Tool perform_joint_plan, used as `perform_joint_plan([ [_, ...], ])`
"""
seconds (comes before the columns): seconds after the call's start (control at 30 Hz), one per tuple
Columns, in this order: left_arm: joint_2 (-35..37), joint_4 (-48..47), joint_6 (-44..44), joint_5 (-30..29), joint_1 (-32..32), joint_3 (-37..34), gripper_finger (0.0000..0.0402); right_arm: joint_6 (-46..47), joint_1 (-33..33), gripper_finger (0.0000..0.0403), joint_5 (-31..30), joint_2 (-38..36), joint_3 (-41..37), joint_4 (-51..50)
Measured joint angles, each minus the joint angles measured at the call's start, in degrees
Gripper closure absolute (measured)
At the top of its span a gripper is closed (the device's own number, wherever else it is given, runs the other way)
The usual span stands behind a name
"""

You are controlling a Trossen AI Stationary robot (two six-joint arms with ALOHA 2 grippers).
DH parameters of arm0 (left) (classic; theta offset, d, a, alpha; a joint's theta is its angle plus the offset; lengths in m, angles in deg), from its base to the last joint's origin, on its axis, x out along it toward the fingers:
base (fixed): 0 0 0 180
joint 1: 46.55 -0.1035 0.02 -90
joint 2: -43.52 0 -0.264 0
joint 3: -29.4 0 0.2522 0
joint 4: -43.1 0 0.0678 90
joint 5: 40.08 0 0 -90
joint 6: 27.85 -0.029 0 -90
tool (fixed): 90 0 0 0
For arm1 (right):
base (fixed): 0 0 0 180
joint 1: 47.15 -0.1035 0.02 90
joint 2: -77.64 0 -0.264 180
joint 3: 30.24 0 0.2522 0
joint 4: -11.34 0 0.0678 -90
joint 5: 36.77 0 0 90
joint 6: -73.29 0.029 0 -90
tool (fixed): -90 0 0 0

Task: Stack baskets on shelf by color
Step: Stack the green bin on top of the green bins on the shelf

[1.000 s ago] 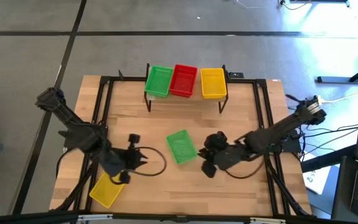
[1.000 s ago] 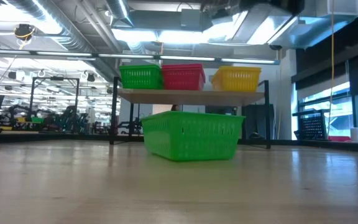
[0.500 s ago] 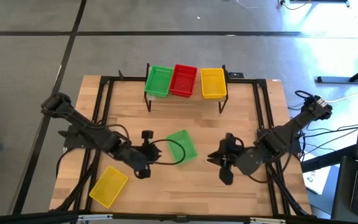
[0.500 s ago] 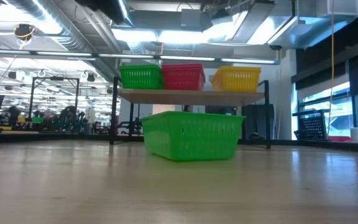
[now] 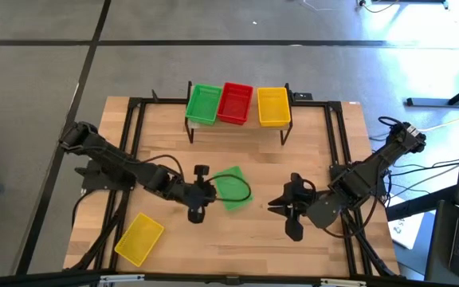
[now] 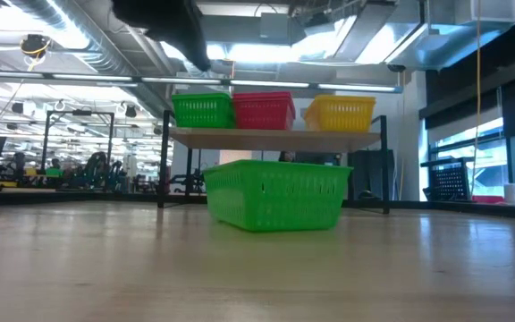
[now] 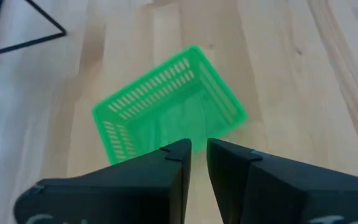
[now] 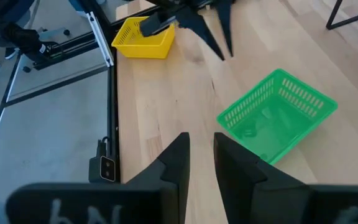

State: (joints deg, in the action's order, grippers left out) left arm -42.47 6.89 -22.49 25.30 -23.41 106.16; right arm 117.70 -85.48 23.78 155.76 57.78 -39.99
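Hovering beside loose green basket [image 5: 231, 189]: left gripper [image 5: 200, 194], fingers narrowly parted, holding nothing. Right gripper [image 5: 286, 209] well apart, narrow gap, empty. Shelf [image 5: 237, 128]: green, red, yellow baskets.

Left arm moves to the green basket
The left gripper [image 5: 206, 192] slid toward 3 o'clock, reaching the loose green basket [image 5: 231, 188]; right gripper [image 5: 284, 209] backed away.

High view: overhead, straight down on the whole desk [image 5: 309, 151]. Low view: desk-top level, facing across to the shelf [image 6: 275, 134] and room. Wrist views: each close above the desk; all four share the loose green basket [image 5: 231, 189].
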Motion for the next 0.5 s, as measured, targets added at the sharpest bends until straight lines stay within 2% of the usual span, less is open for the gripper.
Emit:
perform_joint_plan([
  [0.33,0.02,3.92,-1.07,2.45,-4.35,0.0,0.033,0.2,0.0,0.0334,0.0,0.0,0.0,0.03],
  [0.5,0.02,5.4,-18.63,5.22,-4.03,0.0,0.0334,-1.48,-0.01,0.0334,0.15,0.0,0.0,0.03],
])
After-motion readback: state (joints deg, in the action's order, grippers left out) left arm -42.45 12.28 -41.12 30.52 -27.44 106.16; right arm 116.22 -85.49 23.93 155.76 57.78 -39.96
